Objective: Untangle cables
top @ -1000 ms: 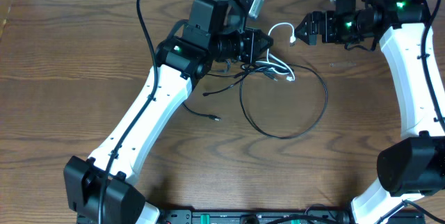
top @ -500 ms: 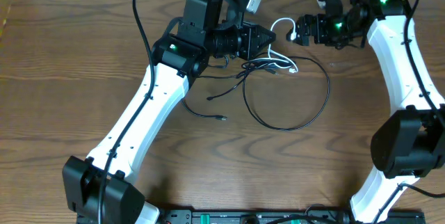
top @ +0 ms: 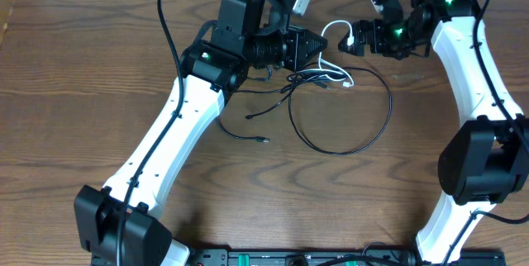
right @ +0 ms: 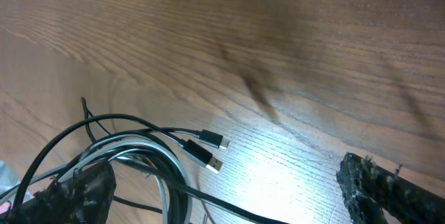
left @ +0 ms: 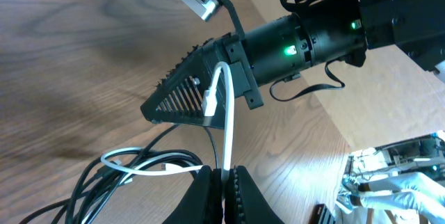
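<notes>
- The left pincer (left: 224, 195) is pressed together. It is pinching the white cable (left: 228, 133) between its two fingers (left: 201, 193).
- From that pinch the white cable goes up, bends over and ends in a small white plug (left: 211, 99).
- That plug hangs right by the right pincer (top: 357, 38). I cannot tell if they touch.
- The right pincer is spread wide and has nothing in it. Its own camera shows only wood and cables between its tips.
- The two pincers are close to each other, near the far edge of the wooden table (top: 83, 68).
- Just beside the left pincer, the rest of the white cable lies in a small bunch with the black cable (top: 389, 107). The strands cross over each other there.
- Two black plugs (right: 212, 142) stick out of that bunch and rest on the wood.
- Farther out, the black cable makes one big round loop that lies flat on the table. A thin black tail runs off toward the left arm's side.
- I think the job is only begun. One end of the white cable is lifted free, but the two cables are not apart yet.
- What seems left is to draw the white cable out of the black strands and lay each one down alone.
</notes>
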You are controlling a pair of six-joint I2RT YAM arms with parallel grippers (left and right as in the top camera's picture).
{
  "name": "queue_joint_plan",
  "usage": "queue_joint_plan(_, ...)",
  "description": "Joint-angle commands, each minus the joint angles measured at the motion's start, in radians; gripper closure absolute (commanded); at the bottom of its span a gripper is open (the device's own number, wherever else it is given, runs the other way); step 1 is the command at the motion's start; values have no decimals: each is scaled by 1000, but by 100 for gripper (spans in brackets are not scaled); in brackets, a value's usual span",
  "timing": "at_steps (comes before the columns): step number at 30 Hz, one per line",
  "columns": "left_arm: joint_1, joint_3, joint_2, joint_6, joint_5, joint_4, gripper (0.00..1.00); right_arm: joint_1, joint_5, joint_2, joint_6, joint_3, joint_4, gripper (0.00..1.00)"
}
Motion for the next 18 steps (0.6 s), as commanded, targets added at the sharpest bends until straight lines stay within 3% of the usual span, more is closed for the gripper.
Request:
queue_joint_plan(1, 7, 7, -28, -28, -22, 4, 93, 3, -18, 23, -18, 11, 0, 1)
queue_joint_plan(13, 7, 7, -28, -53, -43, -3, 93, 24, -18, 23, -19, 11, -21, 6)
queue_joint_plan(18, 7, 6, -28, -212, -195, -38, 93, 2, -48, 2, -20, 14, -40, 9)
